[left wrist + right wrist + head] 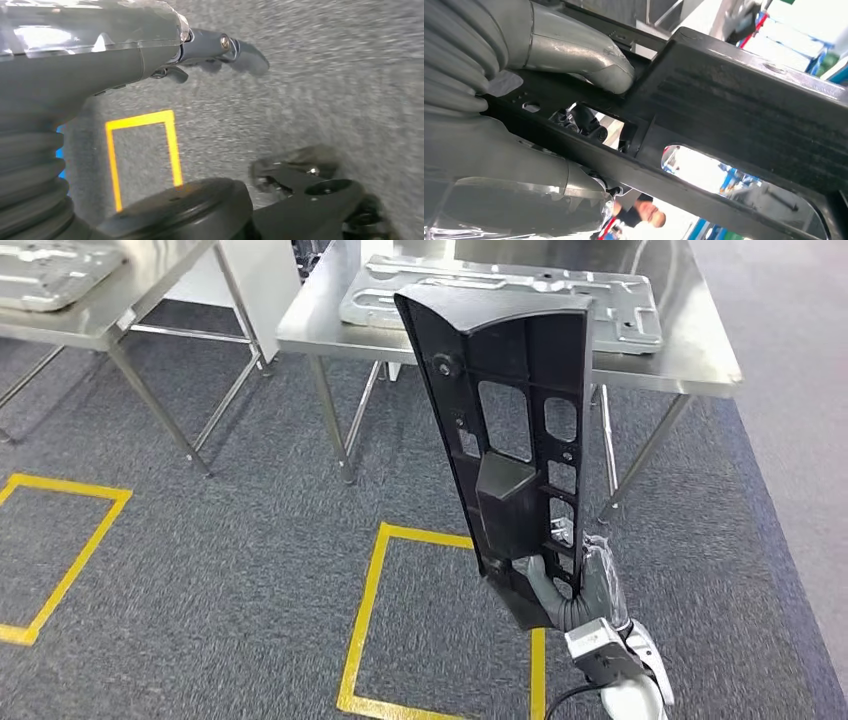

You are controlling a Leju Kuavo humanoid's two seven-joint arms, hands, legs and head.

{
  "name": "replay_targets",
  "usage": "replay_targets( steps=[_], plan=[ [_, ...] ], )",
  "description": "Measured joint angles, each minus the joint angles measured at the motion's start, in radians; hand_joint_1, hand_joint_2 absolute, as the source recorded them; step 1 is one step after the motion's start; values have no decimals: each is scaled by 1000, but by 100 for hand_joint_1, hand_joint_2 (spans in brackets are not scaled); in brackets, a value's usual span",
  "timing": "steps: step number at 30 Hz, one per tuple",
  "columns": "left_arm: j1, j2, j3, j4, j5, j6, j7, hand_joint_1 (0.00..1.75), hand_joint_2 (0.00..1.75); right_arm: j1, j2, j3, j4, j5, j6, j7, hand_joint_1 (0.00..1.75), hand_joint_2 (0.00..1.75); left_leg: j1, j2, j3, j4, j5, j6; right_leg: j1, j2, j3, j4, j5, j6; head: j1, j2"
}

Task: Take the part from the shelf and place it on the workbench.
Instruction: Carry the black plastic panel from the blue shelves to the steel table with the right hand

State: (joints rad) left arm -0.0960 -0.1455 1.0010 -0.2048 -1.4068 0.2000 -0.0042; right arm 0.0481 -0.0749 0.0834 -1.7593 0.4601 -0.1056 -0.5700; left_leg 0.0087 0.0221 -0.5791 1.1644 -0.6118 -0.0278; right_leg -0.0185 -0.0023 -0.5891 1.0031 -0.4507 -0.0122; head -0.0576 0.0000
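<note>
My right hand grips the lower end of the part — a long black plastic panel with ribs and several cut-out openings — and holds it nearly upright in front of me, its top leaning a little to my left. In the right wrist view my grey thumb presses flat on one face of the panel while my darker fingers show through one of its openings on the far side, so the panel is clamped between them.

The panel's top edge reaches up across the near edge of the steel bench ahead of me, though it is in the air, not resting on anything. On that bench lies a pale grey stamped metal plate. A second steel bench stands off to my left. Yellow tape squares mark the grey carpet below.

My left hand hangs over the carpet with nothing in it — fingers loosely curled, not closed on anything.
</note>
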Motion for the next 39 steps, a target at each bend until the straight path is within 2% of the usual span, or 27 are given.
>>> replay_targets(
  steps=[1,2,3,4,5,7,9,11,13,15,16,17,18,19,21,22,24,27,29,31,32,33,34,36,37,38,39],
  plan=[
    [-2,-1,0,0,1,-1,-1,0,175,0,0,0,1,0,0,0,175,175,0,-7,-31,67,-25,-2,1,9,0,0,0,-1,0,0],
    [-6,-2,0,0,2,-1,-2,0,175,0,0,0,3,0,0,0,175,175,0,-10,-52,110,-34,-2,3,20,1,1,0,-2,0,0],
    [-8,-2,0,0,2,-2,-2,0,175,0,0,0,4,0,0,0,175,175,0,-11,-55,116,-23,-1,4,31,2,1,-1,-2,0,0],
    [-9,-2,0,0,3,-2,-2,0,175,0,0,0,5,0,0,-1,175,175,0,-13,-40,80,8,2,5,43,4,1,-1,-2,0,0],
    [-9,-2,0,0,3,-1,-3,0,175,-1,0,0,6,0,0,-1,175,175,0,-24,-12,13,51,7,5,56,7,2,-1,-2,0,0],
    [-6,-2,0,0,5,-1,-7,0,175,-7,0,1,6,-1,-1,-2,175,175,1,-65,40,-114,107,19,7,78,6,4,1,4,0,0],
    [-6,-2,0,0,7,-1,-13,0,175,-13,0,2,6,-2,0,-2,175,175,-1,-88,56,-161,112,28,5,96,-4,4,7,17,0,0],
    [-9,-4,0,0,8,-1,-16,0,175,-15,0,3,6,-2,0,-2,175,175,1,-74,58,-172,116,37,2,108,-11,2,12,30,0,0],
    [-10,-6,-1,0,9,0,-17,0,175,-20,0,4,6,-4,-1,-2,175,175,6,-54,62,-185,125,50,6,77,-28,36,-11,38,0,0],
    [-9,-7,0,0,11,0,-17,0,175,-27,1,4,6,-3,-7,-2,175,175,6,-33,64,-190,128,57,6,29,-84,152,-73,44,0,0],
    [-8,-8,0,0,12,-1,-17,0,175,-29,1,4,7,0,-13,-2,175,175,5,-24,63,-190,128,58,4,17,-118,222,-103,47,0,0],
    [-7,-8,0,0,11,-2,-17,0,175,-29,2,4,7,4,-20,-1,175,175,4,-17,63,-190,127,58,2,12,-143,273,-118,51,0,0],
    [-6,-8,0,0,11,-3,-17,0,175,-28,2,4,7,9,-26,-1,175,175,3,-11,63,-189,125,57,-1,9,-150,289,-114,53,0,0],
    [-6,-9,0,0,10,-3,-18,0,175,-28,2,4,8,12,-31,-1,175,175,3,-6,64,-188,123,55,-3,7,-134,261,-91,55,0,0],
    [-6,-11,0,0,11,-3,-18,0,175,-30,2,4,8,16,-36,-1,175,175,3,-1,69,-185,117,49,-5,-2,-56,122,-28,53,0,0],
    [-7,-12,0,0,12,-3,-18,0,175,-31,2,4,7,18,-38,0,175,175,1,0,70,-182,113,44,-3,-7,-21,58,-9,49,0,0],
    [-8,-13,0,0,14,-2,-17,0,175,-33,3,4,7,23,-40,0,175,175,-3,2,71,-179,107,33,3,-12,7,4,-6,39,0,0],
    [-11,-13,0,0,15,-2,-15,0,175,-36,3,4,6,27,-41,0,175,175,-2,3,73,-176,97,18,4,-7,10,-2,-8,19,0,0],
    [-12,-13,0,0,16,-2,-15,0,175,-43,4,4,6,29,-42,0,175,175,1,-3,45,-109,60,9,0,-4,19,-9,-9,7,0,0],
    [-12,-13,0,0,18,-2,-16,0,175,-48,4,4,6,31,-42,1,175,175,3,-10,-31,36,1,3,2,-2,24,-9,-15,-1,0,0],
    [-13,-13,0,0,19,-2,-18,0,175,-50,4,4,7,34,-42,1,175,175,3,-11,-69,99,-16,2,4,0,27,-9,-18,-3,0,0],
    [-14,-13,0,0,19,-2,-19,0,175,-50,4,4,7,38,-42,1,175,175,3,-12,-92,129,-12,3,6,2,32,-9,-22,-4,0,0],
    [-16,-14,0,0,19,-2,-19,0,175,-50,5,5,7,41,-43,2,175,175,3,-12,-94,118,15,5,8,5,38,-8,-26,-4,0,0],
    [-15,-14,0,0,16,-2,-17,0,175,-52,6,5,8,47,-49,2,175,175,2,-14,-50,-7,104,15,9,12,54,-9,-37,-1,0,0],
    [-13,-14,0,0,16,-2,-15,0,175,-52,7,5,7,49,-54,2,175,175,-1,-18,-24,-71,137,21,11,15,60,-8,-42,2,0,0],
    [-13,-14,0,0,16,-2,-14,0,175,-53,7,6,7,52,-59,3,175,175,-3,-20,-5,-120,154,28,11,18,62,-7,-45,6,0,0],
    [-12,-14,0,0,15,-2,-13,0,175,-52,8,6,6,54,-64,3,175,175,-6,-23,4,-145,156,33,11,19,60,-8,-47,12,0,0]
  ],
)
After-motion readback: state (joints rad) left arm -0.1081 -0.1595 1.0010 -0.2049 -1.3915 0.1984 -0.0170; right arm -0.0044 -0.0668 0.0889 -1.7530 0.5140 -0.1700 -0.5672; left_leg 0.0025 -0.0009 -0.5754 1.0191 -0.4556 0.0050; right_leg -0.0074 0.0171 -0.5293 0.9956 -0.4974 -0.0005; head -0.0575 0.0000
